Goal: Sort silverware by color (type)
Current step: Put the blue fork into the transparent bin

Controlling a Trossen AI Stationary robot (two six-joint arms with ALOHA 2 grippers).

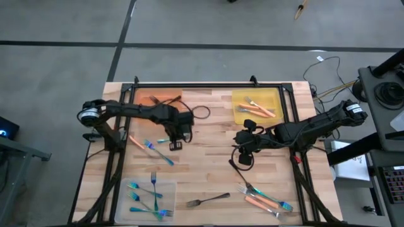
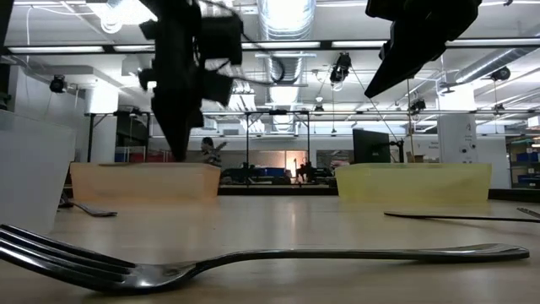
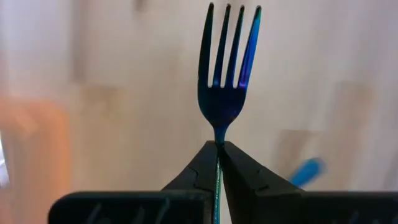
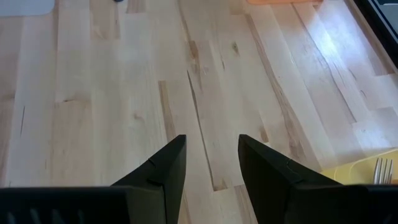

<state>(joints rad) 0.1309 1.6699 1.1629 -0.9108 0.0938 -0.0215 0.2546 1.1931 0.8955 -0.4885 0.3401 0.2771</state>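
The left arm (image 1: 136,112) reaches in from the table's left edge and bends toward the middle, its wrist pointing down over the bare wood. The left gripper (image 3: 217,149) is clamped tight on the neck of a blue fork (image 3: 227,68), whose prongs stick out past the fingertips (image 3: 202,163). From above, that fork is hard to pick out under the gripper, so whether it touches the wood is unclear.

Near it on the table lie another blue fork (image 1: 159,153) and an orange-handled piece (image 1: 137,141). Toward the near left corner a clear tray (image 1: 173,189) holds several blue forks (image 1: 146,198). A grey fork (image 1: 207,200) lies alone at the near edge. At the far side sit an orange tray (image 1: 154,98) and a yellow tray (image 1: 273,101) with orange-handled utensils (image 1: 257,108) in it.

The right arm (image 1: 315,123) stretches in from the right edge, well above the table's middle. The right gripper (image 4: 211,158) has its fingers parted, with nothing between them. More mixed silverware (image 1: 265,198) lies near the right corner.
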